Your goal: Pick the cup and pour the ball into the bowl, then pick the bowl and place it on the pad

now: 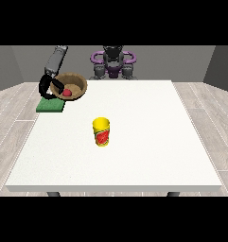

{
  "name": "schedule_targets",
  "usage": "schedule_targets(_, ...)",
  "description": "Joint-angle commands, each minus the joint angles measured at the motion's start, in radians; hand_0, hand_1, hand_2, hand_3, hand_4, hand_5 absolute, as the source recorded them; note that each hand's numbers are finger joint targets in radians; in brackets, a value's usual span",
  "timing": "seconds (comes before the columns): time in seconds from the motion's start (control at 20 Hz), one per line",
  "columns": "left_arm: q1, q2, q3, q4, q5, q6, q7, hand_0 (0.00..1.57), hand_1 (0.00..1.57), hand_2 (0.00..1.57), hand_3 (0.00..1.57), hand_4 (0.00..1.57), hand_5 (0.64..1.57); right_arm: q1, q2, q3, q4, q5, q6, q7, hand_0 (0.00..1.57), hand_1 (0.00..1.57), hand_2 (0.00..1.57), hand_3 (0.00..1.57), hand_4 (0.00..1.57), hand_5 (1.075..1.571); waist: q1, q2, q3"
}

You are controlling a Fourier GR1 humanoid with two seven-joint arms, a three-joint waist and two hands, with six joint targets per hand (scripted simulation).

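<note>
Carrying bowl [72, 86] over pad [50, 106]: hand [47, 87] at view's left curls round bowl rim, bowl tilted toward camera, ball [67, 92] inside. Bowl above pad's far edge, apparently not yet set down. Cup [101, 132] upright, well apart from pad toward camera, likely emptied. Other hand not visible.

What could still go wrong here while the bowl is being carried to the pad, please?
The bowl is tilted toward the camera with the ball near its lower rim, so the ball might roll out. The bowl hangs past the right edge of the pad, so it could land partly off it. The hand at the view's left holds only the bowl's left rim, so the bowl might tip further.
</note>
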Motion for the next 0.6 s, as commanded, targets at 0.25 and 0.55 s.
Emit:
schedule_targets(0.25, -0.031, 0.029, 0.014, -0.059, 0.028, 0.033, 0.017, 0.0, 0.0, 0.0, 0.0, 0.0, 1.533, -0.029, -0.165, -0.118, 0.132, -0.056, 0.138, -0.162, 1.57, 1.57, 1.57, 1.48, 1.31, 1.532, 0.008, 0.09, 0.0018)
schedule_targets(0.55, -0.036, 0.066, 0.009, -0.089, 0.048, 0.008, 0.063, 0.0, 0.0, 0.0, 0.0, 0.15, 1.533, -0.048, -0.191, -0.184, 0.225, -0.105, 0.17, -0.203, 1.57, 1.57, 1.57, 0.93, 1.29, 1.543, 0.026, 0.108, 0.0018)
